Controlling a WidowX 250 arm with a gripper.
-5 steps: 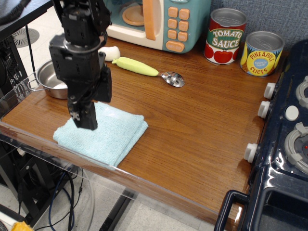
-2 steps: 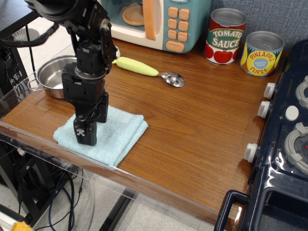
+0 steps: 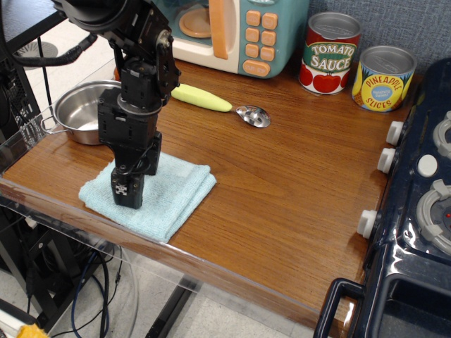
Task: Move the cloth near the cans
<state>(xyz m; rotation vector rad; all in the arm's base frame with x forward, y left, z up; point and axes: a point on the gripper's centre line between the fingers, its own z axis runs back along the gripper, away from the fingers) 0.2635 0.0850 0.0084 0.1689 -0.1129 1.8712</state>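
Observation:
The light blue folded cloth (image 3: 173,193) lies at the front left of the wooden counter (image 3: 282,183). My black gripper (image 3: 135,189) points straight down with its fingertips pressed onto the left half of the cloth. Its two fingers stand apart, front and back, with cloth between them. The two cans stand at the far right back: the red "Tomato Sauce" can (image 3: 331,55) and the yellow-and-blue "Pineapple Slices" can (image 3: 382,79). They are well away from the cloth.
A steel pot (image 3: 74,116) sits just behind and left of the cloth. A green-handled spoon (image 3: 218,104) lies mid-counter. A toy microwave (image 3: 232,32) is at the back. A dark blue toy stove (image 3: 423,197) with knobs borders the right side. The counter's front edge is just below the cloth.
The gripper has come down from above the cloth onto it and settled slightly to the right. The cloth's left corner has shifted a little under the fingertips.

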